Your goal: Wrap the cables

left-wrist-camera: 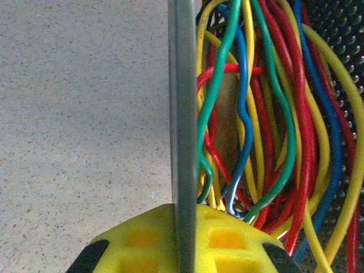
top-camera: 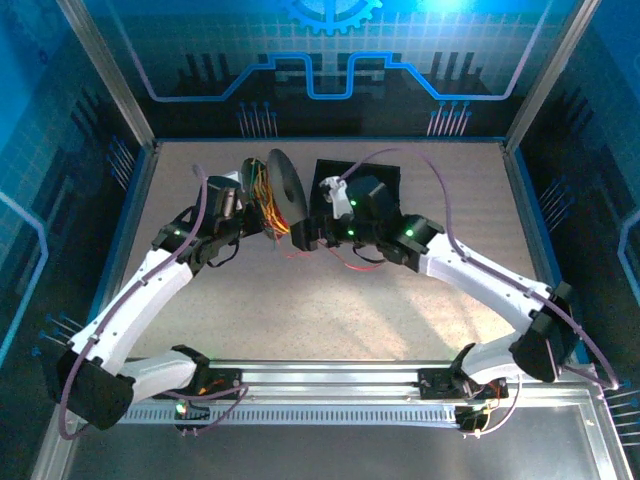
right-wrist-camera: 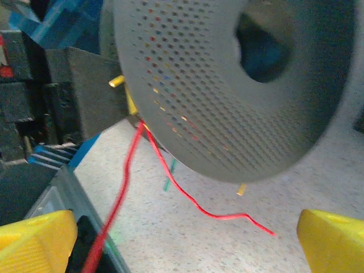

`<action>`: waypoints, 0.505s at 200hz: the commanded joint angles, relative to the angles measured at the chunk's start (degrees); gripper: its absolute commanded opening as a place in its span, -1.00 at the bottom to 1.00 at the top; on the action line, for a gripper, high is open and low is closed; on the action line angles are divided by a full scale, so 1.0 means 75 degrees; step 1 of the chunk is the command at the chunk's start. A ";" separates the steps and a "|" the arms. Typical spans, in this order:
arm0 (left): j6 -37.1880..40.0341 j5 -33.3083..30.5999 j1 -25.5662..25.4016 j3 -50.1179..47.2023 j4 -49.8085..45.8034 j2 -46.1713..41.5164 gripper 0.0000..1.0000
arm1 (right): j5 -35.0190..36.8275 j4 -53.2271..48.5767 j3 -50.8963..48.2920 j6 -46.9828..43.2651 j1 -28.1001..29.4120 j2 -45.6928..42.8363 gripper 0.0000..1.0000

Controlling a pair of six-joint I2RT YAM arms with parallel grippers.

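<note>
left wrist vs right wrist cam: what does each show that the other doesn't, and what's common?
Left wrist: spool rim edge-on, pinched in the shut left end effector, with wound wires in red, yellow, blue and green behind it. Right wrist: the spool face-on with its centre hole, a loose red wire end trailing over the table, the right end effector open. Both: spool, red wire, speckled table.

Blue light washes the walls (top-camera: 60, 200) around me, with white glare high on the back one and a paler patch toward the near edge of the table (top-camera: 330, 310). By my right wrist the red wire (right-wrist-camera: 122, 187) smears, yellow fingertips (right-wrist-camera: 34, 239) soft.
</note>
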 commanded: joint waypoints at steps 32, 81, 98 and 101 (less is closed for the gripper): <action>0.0554 -0.0296 -0.0038 0.0003 0.1321 -0.0642 -1.00 | -0.0371 -0.0619 0.0896 -0.0102 0.0593 0.0291 1.00; 0.0965 -0.0272 -0.0057 -0.0394 0.1727 -0.0839 -1.00 | 0.1817 -0.0915 0.0890 -0.1378 0.1521 -0.0172 1.00; 0.1149 -0.0087 -0.0060 -0.0552 0.1831 -0.0930 -1.00 | 0.1561 -0.0708 0.0879 -0.1439 0.1522 -0.0274 1.00; 0.1195 -0.0052 -0.0069 -0.0582 0.1837 -0.0948 -1.00 | 0.1497 -0.0672 0.0891 -0.1467 0.1522 -0.0303 1.00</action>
